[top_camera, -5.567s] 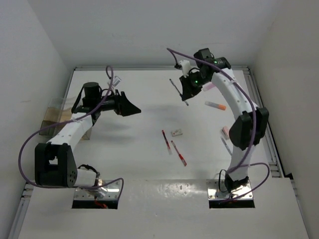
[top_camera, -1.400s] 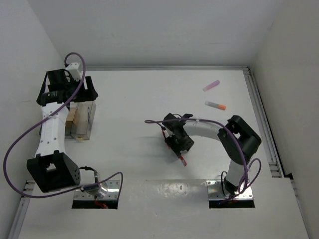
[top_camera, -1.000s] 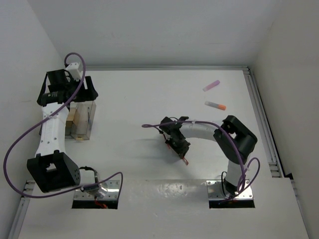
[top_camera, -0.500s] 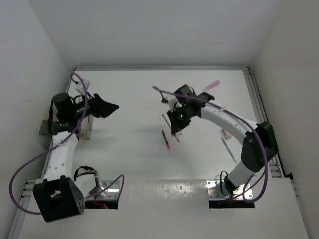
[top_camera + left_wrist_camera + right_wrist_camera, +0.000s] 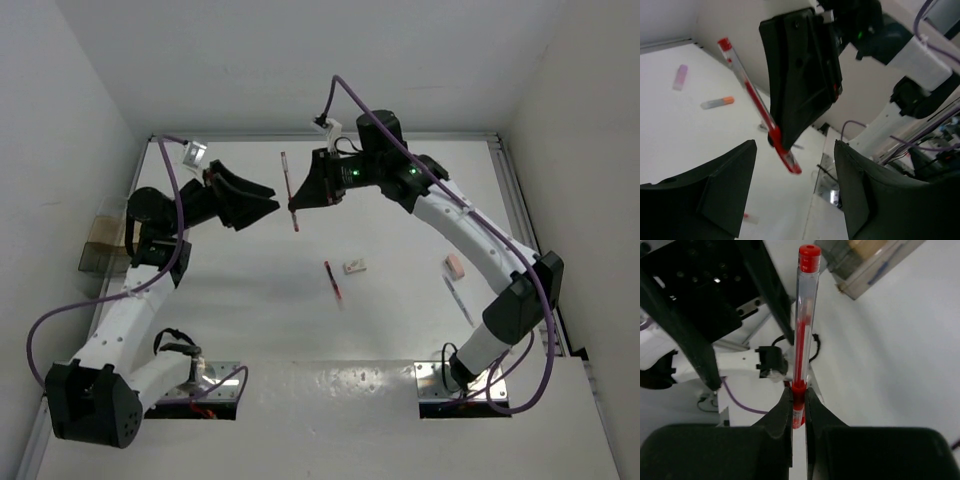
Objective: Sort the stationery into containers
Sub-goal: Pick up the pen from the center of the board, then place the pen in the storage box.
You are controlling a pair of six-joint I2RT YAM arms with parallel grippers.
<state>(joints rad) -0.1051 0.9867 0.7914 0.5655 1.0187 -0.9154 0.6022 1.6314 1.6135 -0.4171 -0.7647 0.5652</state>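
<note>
My right gripper (image 5: 300, 205) is shut on a red pen (image 5: 288, 180) and holds it in the air over the back middle of the table. In the right wrist view the red pen (image 5: 802, 315) stands straight out from the shut gripper (image 5: 798, 401). My left gripper (image 5: 268, 203) is open just left of it, pointing at it. In the left wrist view the red pen (image 5: 757, 107) hangs above the gap of the open left gripper (image 5: 795, 187), untouched by it. Another red pen (image 5: 332, 281), a whitish eraser (image 5: 353, 266), a pink eraser (image 5: 455, 265) and a pale pen (image 5: 461, 300) lie on the table. The containers (image 5: 98, 240) sit at the left edge.
A pink marker (image 5: 680, 77) and an orange-capped marker (image 5: 715, 103) lie at the back right, seen from the left wrist. The containers (image 5: 875, 265) also show in the right wrist view. Walls close the table on three sides.
The right gripper has lifted the red pen off the table and carried it back and to the left. The left gripper has swung right, from the containers toward the pen.
</note>
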